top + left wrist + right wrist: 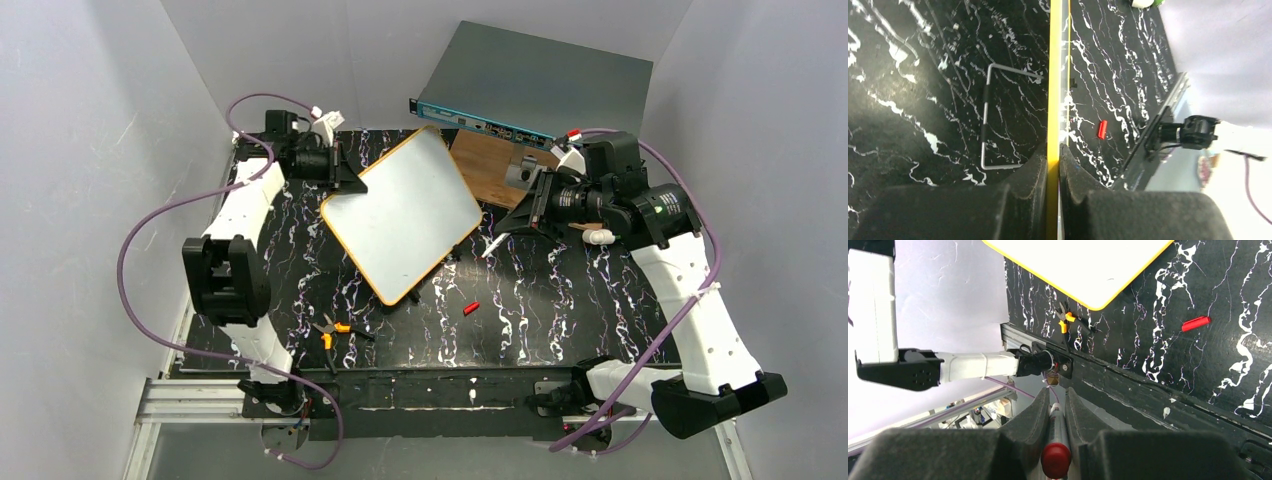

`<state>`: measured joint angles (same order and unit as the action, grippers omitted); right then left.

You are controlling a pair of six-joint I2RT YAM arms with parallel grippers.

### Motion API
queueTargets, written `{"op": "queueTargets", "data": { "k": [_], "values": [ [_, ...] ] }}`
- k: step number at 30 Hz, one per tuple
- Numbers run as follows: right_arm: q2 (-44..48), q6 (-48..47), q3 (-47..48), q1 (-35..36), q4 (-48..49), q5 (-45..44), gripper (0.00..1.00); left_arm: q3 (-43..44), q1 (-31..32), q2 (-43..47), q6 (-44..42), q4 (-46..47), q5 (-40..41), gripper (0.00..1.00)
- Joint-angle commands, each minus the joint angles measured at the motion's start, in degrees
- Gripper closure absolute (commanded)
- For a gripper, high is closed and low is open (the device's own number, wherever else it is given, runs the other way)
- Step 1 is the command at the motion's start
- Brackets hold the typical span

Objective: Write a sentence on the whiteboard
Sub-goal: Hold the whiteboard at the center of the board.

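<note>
Orange-rimmed whiteboard (405, 210) edge pinched by left hand (1053, 150); right hand (1058, 396) clamps red-tipped marker (1056, 459).

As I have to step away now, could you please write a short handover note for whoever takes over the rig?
Left tool: shut on the orange rim of the whiteboard.
Right tool: shut on the marker, tip near the board's right corner.
Red cap lies loose in front of the board.
Done: both grips taken.
Left: the whole sentence; the board is blank.
</note>
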<state>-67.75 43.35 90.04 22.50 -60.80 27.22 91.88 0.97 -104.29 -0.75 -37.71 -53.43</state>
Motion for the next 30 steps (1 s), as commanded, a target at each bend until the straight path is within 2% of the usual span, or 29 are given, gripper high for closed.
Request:
{"op": "queueTargets", "data": {
  "k": [1,7,9,13,19,26,30],
  "values": [
    [0.1,-0.6,0.1,-0.3,3.1,1.5,0.99,-2.2,7.0,8.3,-7.9,-2.2,17.4,1.0],
    [1.0,-0.6,-1.4,-0.3,4.0,1.9,0.99,-18.7,7.4,20.3,-11.7,17.2,23.4,1.0],
    [1.2,-0.7,-1.8,-0.3,4.3,1.9,0.99,-21.3,7.3,22.7,-11.8,20.0,24.9,1.0],
    [1.6,-0.8,-2.4,-0.3,5.3,2.0,0.99,-21.2,7.4,22.7,-18.4,16.8,20.6,1.0],
    [2.4,-0.6,-3.3,-0.3,6.6,2.1,0.99,-18.7,7.4,23.2,-25.2,10.7,20.8,1.0],
    [2.9,-0.5,-4.9,-0.3,8.7,2.4,0.99,-14.6,7.4,19.0,-24.2,7.3,15.9,1.0],
    [2.3,-0.6,-6.3,-0.1,13.7,4.1,0.99,-15.2,7.4,18.6,-23.8,7.3,15.7,1.0]
  ]
}}
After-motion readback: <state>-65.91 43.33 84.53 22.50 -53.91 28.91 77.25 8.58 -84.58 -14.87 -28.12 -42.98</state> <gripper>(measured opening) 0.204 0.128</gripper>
